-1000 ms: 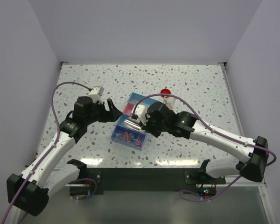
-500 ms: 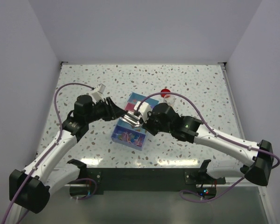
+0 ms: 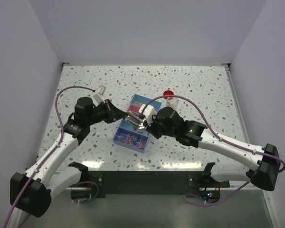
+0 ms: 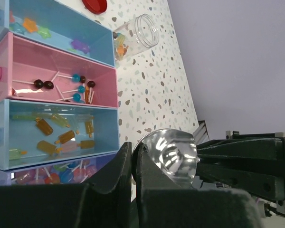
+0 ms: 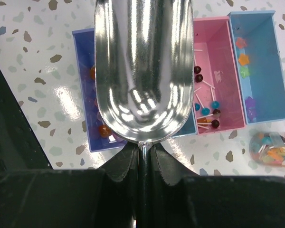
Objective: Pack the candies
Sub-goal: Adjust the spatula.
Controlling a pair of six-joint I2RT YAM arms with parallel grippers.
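The right gripper [image 5: 142,153] is clamping its 2 fingers on the thin handle of a metal scoop [image 5: 142,71], with the bowl reaching out ahead of the fingertips. The right wrist view is showing what lies under that bowl: a tray [image 5: 219,54] of 4 compartments, 1 purple, 1 pink and 2 blue, with 1 blue compartment mostly hidden behind the scoop. The candies [image 5: 206,109] are lying in these compartments, below and beyond the right gripper.

The left gripper [image 4: 134,154] is holding its fingers pressed together, and the scoop's rim is showing between them. The scoop's rim [image 4: 173,156] is pinched between the fingertips. The left wrist view is showing the candies [image 4: 61,137] sorted by kind, with orange bars in the blue compartment nearest the fingers and lollipops in the pink one beyond. Farther out from this gripper, a clear jar [image 4: 135,40] is lying on its side with more candies inside, and a red lid [image 4: 95,4] is lying past it.

The top view is showing the left gripper [image 3: 119,114] and right gripper [image 3: 145,124] meeting at the scoop [image 3: 134,119], above the tray [image 3: 138,100].
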